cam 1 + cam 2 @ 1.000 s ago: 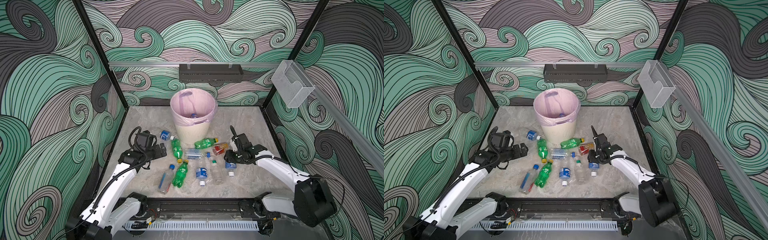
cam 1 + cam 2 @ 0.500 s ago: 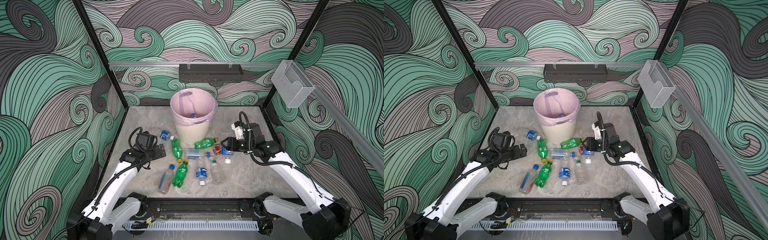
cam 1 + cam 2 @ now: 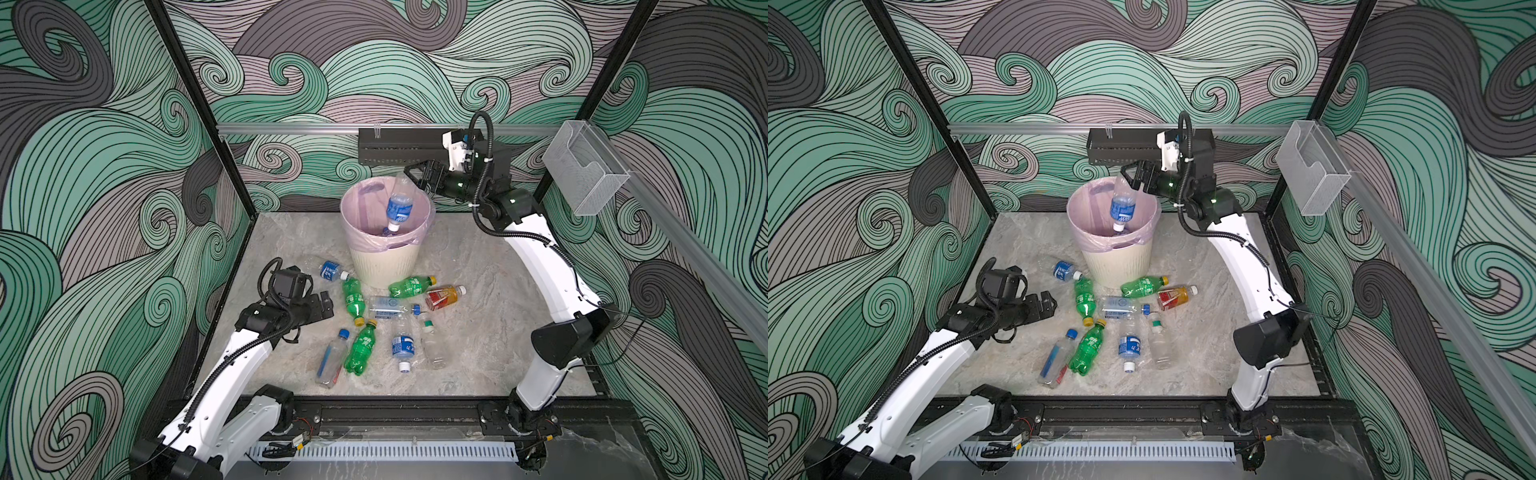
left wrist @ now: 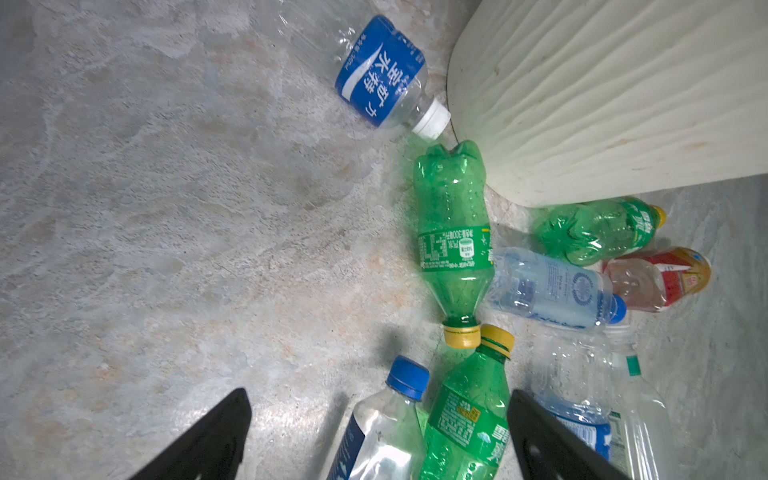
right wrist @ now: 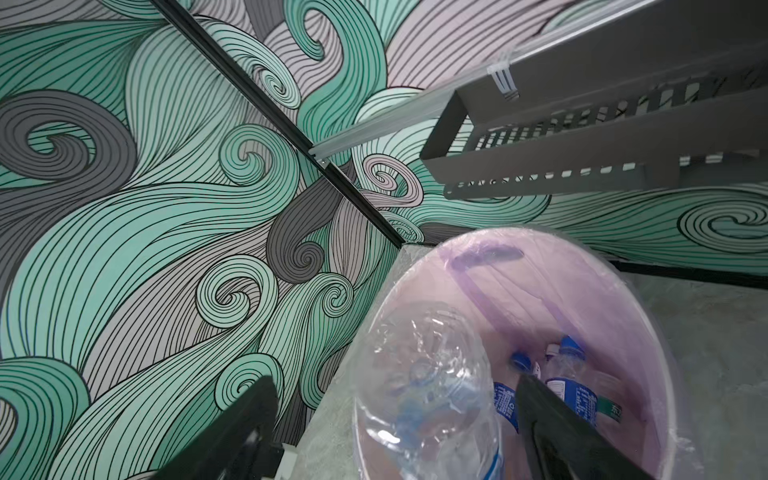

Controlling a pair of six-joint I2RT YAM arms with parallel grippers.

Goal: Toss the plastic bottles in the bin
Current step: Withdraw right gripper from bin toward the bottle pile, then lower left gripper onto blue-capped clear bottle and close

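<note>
Nearly vertical, the blue-labelled bottle points cap-down into the bin

Ribbed matt plastic bin — glossy clear bottles.

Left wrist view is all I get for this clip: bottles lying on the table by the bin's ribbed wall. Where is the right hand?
Observer: The right hand is raised over the bin with its jaws open. A blue-labelled bottle is cap down in the bin's mouth, just below the hand.
Operator: Is anything already inside the bin?
Observer: Yes. The right wrist view shows at least two blue-capped bottles lying at its bottom.
</note>
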